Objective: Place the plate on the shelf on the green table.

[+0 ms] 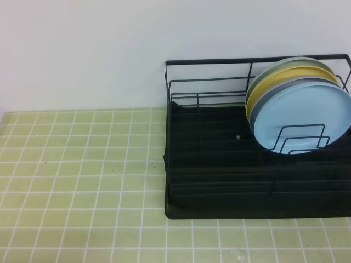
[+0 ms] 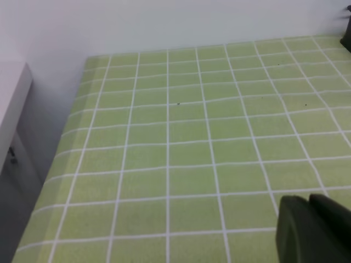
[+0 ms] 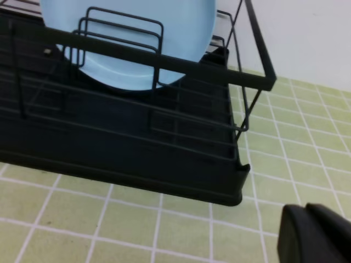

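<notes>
Both jaws are closed and hold nothing, while the plate point(image 1: 307, 118) stands upright in the shelf point(image 1: 219, 181) on the green table point(image 1: 82, 181).

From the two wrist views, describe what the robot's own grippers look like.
Little of either shows. The left gripper appears only as a dark, near-black matte block with rounded edges at the lower right corner of its view. The right gripper looks the same: a dark, smooth, rounded shape at the lower right corner. No cables, markings or labels are visible, and the arms are absent from the overhead view.
</notes>
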You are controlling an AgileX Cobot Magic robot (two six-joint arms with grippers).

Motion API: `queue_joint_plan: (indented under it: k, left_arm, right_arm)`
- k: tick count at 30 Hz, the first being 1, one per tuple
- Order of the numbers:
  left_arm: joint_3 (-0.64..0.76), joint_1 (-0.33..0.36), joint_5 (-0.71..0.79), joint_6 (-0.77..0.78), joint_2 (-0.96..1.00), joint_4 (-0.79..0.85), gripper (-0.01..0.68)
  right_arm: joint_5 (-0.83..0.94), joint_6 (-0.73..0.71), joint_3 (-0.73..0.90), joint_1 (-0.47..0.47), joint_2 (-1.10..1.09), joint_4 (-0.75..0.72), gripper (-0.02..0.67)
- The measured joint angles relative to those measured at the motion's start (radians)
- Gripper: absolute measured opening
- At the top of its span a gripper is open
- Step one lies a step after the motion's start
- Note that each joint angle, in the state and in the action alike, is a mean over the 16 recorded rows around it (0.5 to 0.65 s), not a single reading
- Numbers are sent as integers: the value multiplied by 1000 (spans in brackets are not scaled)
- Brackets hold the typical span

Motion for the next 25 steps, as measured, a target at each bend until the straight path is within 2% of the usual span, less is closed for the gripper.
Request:
queue_joint_plan:
  k: [18, 25]
  left_arm:
    - [0, 0, 0, 0, -1, 0, -1]
    - [0, 0, 0, 0, 0, 0, -1]
  right_arm:
    - [4, 137, 0, 14, 0, -150, 11]
    - [1, 147, 0, 14, 0, -160, 11]
